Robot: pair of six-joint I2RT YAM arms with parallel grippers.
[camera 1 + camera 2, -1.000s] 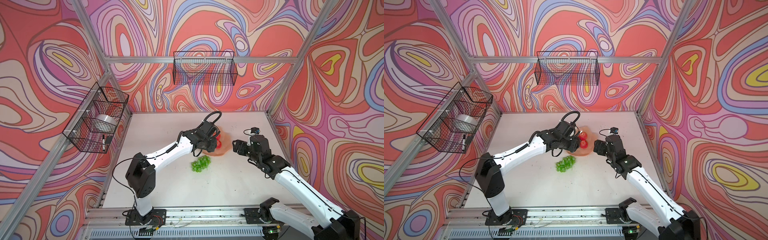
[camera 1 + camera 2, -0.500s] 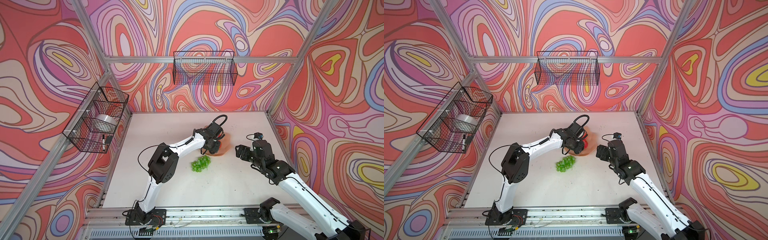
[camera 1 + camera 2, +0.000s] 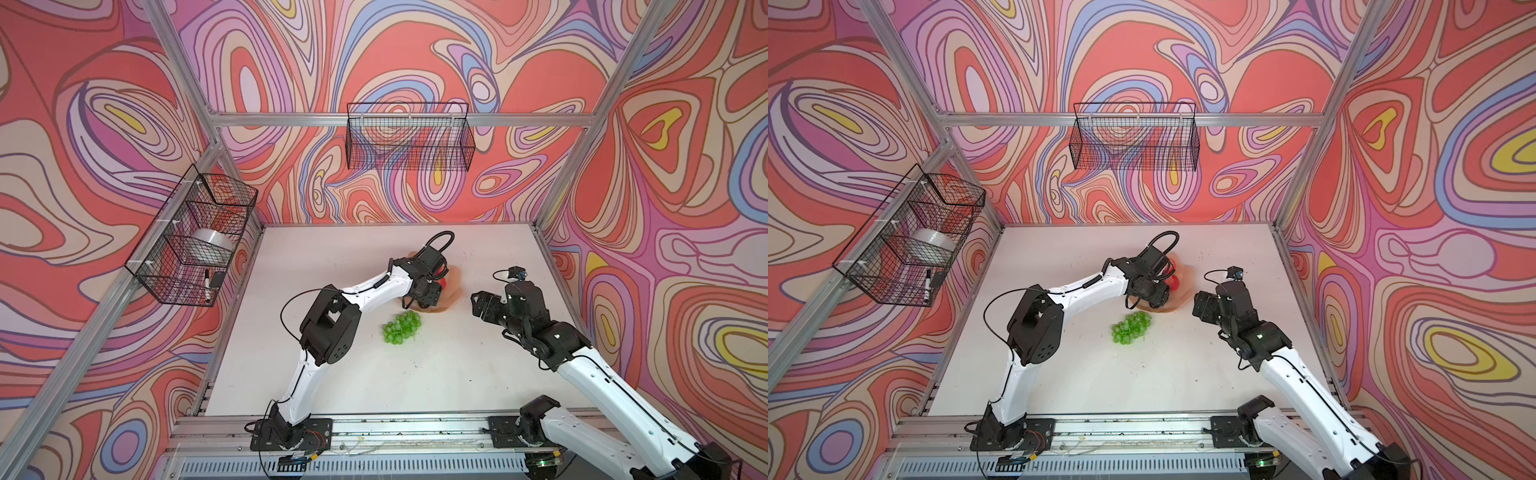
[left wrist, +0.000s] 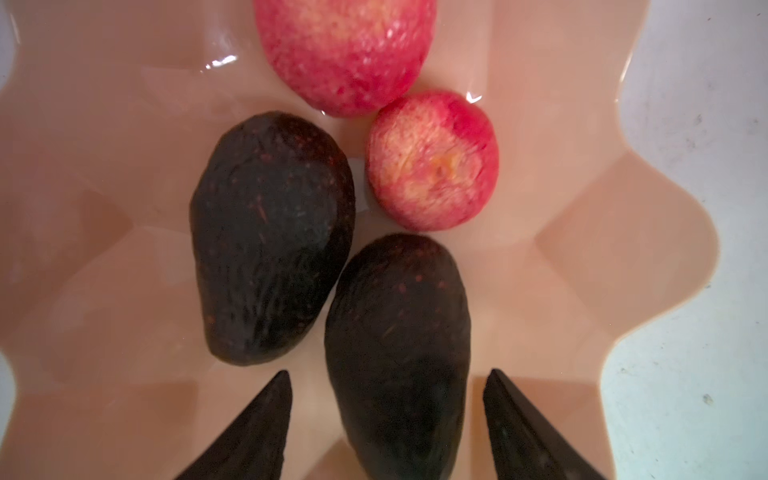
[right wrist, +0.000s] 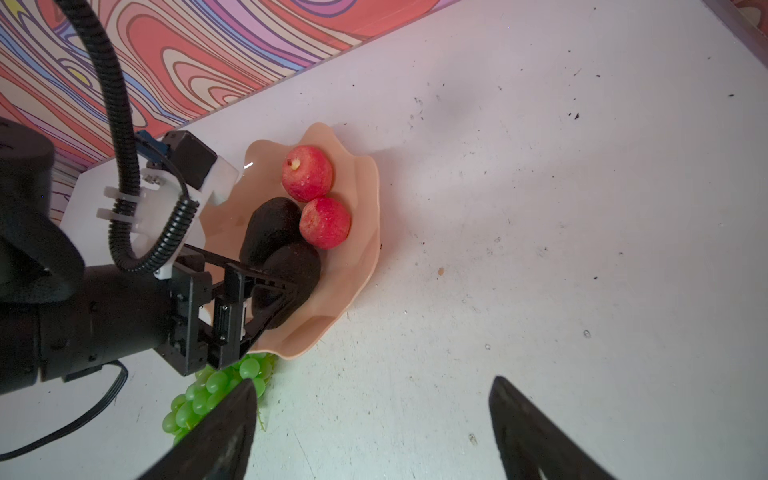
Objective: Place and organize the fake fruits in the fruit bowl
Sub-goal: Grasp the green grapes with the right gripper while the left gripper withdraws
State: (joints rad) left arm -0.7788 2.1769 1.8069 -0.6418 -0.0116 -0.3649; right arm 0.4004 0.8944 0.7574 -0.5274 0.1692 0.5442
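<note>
The peach fruit bowl (image 3: pixel 452 291) (image 3: pixel 1187 291) (image 4: pixel 582 249) (image 5: pixel 365 249) sits on the white table, right of centre. It holds two red apples (image 4: pixel 345 54) (image 4: pixel 432 162) and two dark avocados (image 4: pixel 270 237) (image 4: pixel 399 345). My left gripper (image 4: pixel 388 374) (image 3: pixel 430 293) hangs over the bowl, open. Its fingers flank the nearer avocado (image 5: pixel 295 266) with a gap on each side. The green grapes (image 3: pixel 402 327) (image 3: pixel 1131 328) (image 5: pixel 208 395) lie on the table just in front of the bowl. My right gripper (image 5: pixel 374 381) (image 3: pixel 480 303) is open and empty to the right of the bowl.
A black wire basket (image 3: pixel 409 141) hangs on the back wall. Another wire basket (image 3: pixel 195 237) on the left rail holds a tape roll and a marker. Aluminium frame posts border the table. The left arm's elbow (image 3: pixel 330 328) stands left of the grapes.
My left gripper has moved over the bowl and opened, letting go of the avocado, which now rests in the bowl. The left elbow swung forward. The right arm drew back slightly.
</note>
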